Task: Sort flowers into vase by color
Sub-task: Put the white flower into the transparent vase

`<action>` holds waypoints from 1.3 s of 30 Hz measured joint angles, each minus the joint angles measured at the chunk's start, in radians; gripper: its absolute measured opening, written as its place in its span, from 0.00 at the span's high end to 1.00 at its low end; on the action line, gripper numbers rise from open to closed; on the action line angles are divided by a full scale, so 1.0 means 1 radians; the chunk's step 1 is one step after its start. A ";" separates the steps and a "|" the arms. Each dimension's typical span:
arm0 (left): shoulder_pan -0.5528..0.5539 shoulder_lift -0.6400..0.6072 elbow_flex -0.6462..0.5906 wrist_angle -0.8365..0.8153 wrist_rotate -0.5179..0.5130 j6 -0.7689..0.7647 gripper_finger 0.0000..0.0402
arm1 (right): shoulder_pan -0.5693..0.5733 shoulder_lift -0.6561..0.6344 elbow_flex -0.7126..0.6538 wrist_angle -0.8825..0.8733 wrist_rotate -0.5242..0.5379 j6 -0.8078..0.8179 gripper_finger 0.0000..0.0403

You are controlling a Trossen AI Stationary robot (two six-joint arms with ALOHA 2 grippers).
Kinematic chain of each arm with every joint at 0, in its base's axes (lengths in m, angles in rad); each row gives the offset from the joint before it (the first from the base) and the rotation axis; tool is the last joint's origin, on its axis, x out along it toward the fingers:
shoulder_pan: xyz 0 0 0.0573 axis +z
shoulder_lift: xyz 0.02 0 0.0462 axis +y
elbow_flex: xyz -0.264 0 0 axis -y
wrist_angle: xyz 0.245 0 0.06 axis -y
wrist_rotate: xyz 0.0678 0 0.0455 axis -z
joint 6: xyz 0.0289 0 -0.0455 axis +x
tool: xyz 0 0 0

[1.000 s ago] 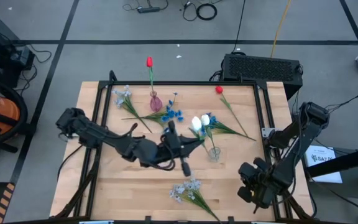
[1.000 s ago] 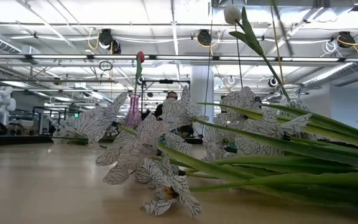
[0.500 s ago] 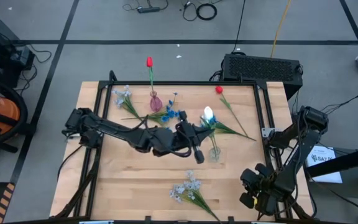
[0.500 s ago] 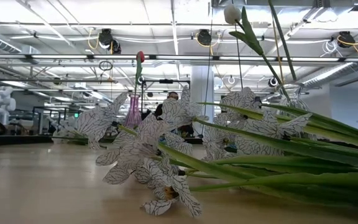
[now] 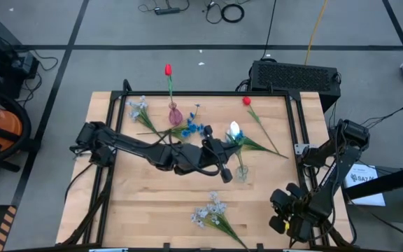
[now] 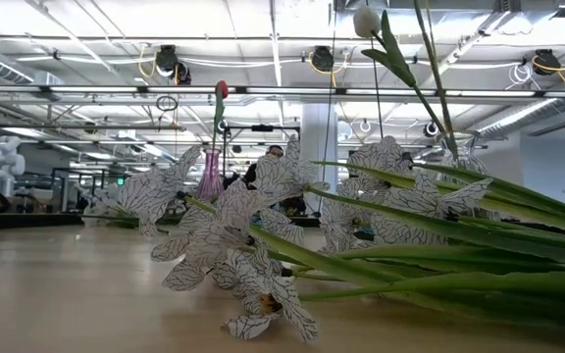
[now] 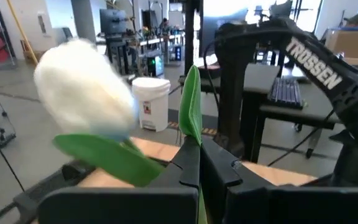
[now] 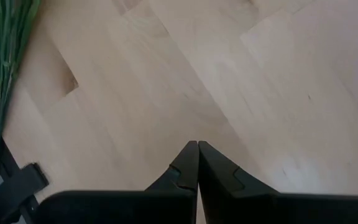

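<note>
Near the middle of the desk (image 5: 138, 189), the left end effector (image 5: 224, 158) is clamped on the green stem of a white tulip (image 5: 234, 128), its fingers pressed together around the stem as the left wrist view shows, with the white bud (image 7: 82, 93) and a broad leaf (image 7: 107, 158) close in front of the camera. The relation that matters is between that stem and the clear vase (image 5: 241, 172): the vase stands just beside the end effector, on the side toward the right arm, and already carries a white bloom. From above, the held tulip runs from the grip toward the far edge of the desk, its bud beyond the vase mouth, so the stem's long axis looks tilted, not upright; I judge that the lower end is already in the narrow mouth and the stem only has to be let go. The left arm reaches far across the desk, stretched low from its base at the left edge, wrist turned toward the vase.

The right end effector (image 5: 285, 213) waits near the desk's near right corner, fingers together and empty, pointing down at bare wood.

A pink vase (image 5: 175, 114) with a red tulip (image 5: 168, 70) stands toward the far edge; another red tulip (image 5: 246, 101), blue sprays (image 5: 196, 128) and pale sprays (image 5: 212, 212) lie loose on the wood.
</note>
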 joint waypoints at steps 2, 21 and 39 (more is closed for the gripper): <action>0.000 0.023 -0.001 0.005 0.015 -0.002 1.00 | -0.001 0.000 0.000 -0.001 0.006 0.000 1.00; 0.000 0.148 -0.002 0.021 0.135 -0.107 0.80 | -0.001 0.000 0.000 0.001 0.005 0.028 1.00; 0.000 -0.082 -0.001 -0.699 0.332 -0.207 0.62 | -0.002 -0.001 0.000 -0.008 0.028 0.276 1.00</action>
